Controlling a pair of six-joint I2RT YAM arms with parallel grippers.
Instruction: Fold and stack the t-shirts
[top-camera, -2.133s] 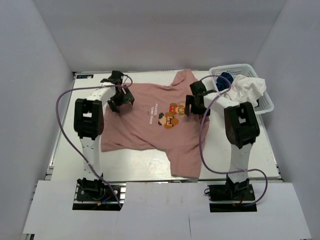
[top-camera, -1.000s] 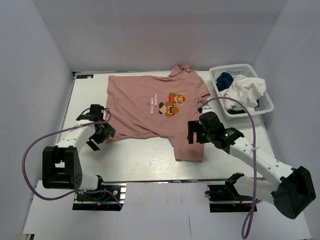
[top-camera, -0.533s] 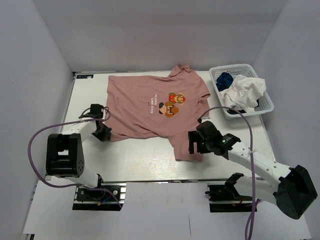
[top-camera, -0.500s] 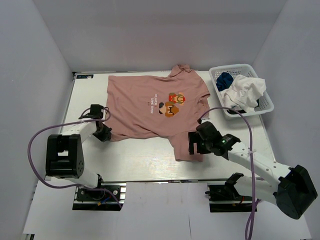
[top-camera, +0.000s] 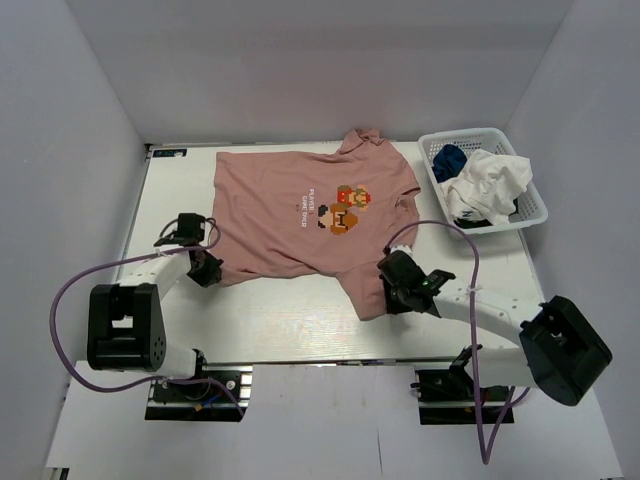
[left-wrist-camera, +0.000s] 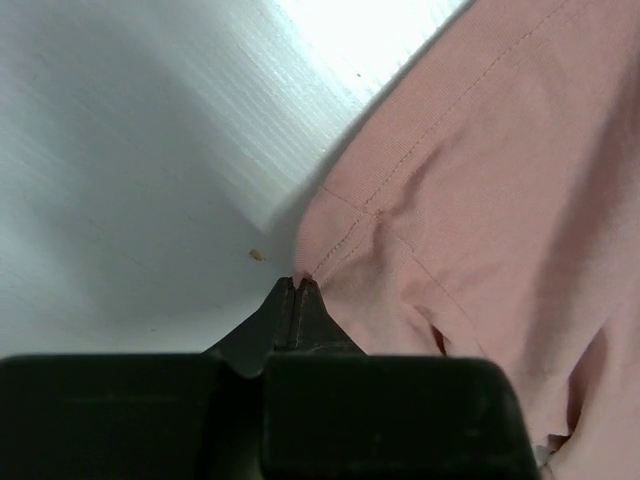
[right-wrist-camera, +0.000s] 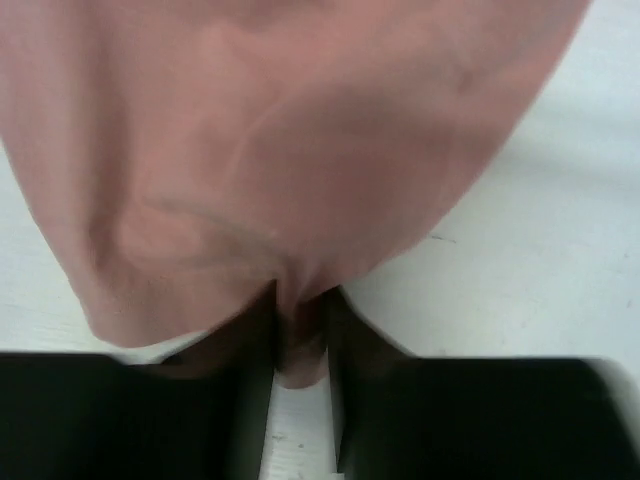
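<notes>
The pink t-shirt (top-camera: 300, 215) lies spread print-up on the counter (top-camera: 290, 325), just left of the basket (top-camera: 532, 205). The white t-shirt (top-camera: 492, 178) and the blue t-shirt (top-camera: 450, 160) are heaped inside the basket.

The left pincer (top-camera: 206, 268) sits at the shirt corner farthest from the basket. Its tips are pressed together right on the stitched hem corner, nipping what looks like only a sliver of cloth. The right pincer (top-camera: 393, 288) is at the near flap, on the basket's side of the shirt, and it is pinching a fold of pink fabric between its fingers.

This is light, limp cloth. I'd expect it to sag and drag along the counter rather than hold any shape, and to wrinkle where it bunches. The doubled, stitched edges look like the best places to take hold. The left grip is so shallow that it could slip free under a pull, so both corners should probably rise together and evenly.
</notes>
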